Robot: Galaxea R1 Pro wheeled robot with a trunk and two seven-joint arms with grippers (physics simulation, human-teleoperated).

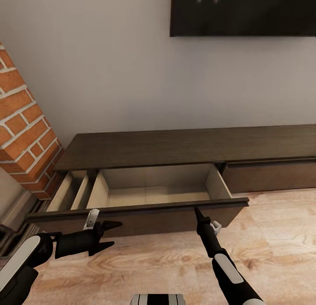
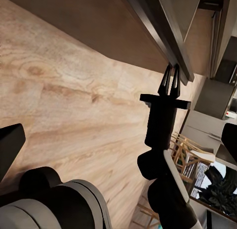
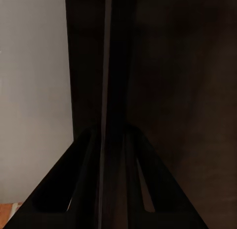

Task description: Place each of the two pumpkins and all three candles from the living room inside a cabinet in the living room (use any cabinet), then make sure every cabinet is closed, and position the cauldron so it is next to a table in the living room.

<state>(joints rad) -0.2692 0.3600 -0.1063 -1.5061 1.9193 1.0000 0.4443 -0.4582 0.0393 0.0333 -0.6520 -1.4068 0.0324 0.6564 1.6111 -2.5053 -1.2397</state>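
Note:
The cabinet [image 1: 184,147] is a long, low, dark brown unit against the wall. Its wide drawer [image 1: 158,195] is pulled out over the floor, and the pale wooden inside that I can see holds nothing. My right gripper [image 1: 196,210] reaches up to the top lip of the drawer front [image 1: 145,217]. In the right wrist view the fingers [image 3: 84,189] sit on either side of that dark lip, closed on it. My left gripper [image 1: 112,235] hangs open in front of the drawer front, lower left, touching nothing. The pumpkins, candles, cauldron and table are out of view.
A red brick column [image 1: 22,134] stands at the cabinet's left end. A dark screen [image 1: 243,11] hangs on the wall above. A narrower open compartment [image 1: 70,191] lies left of the drawer, and a closed front [image 1: 272,175] to its right. Light wooden floor [image 1: 175,256] spreads below.

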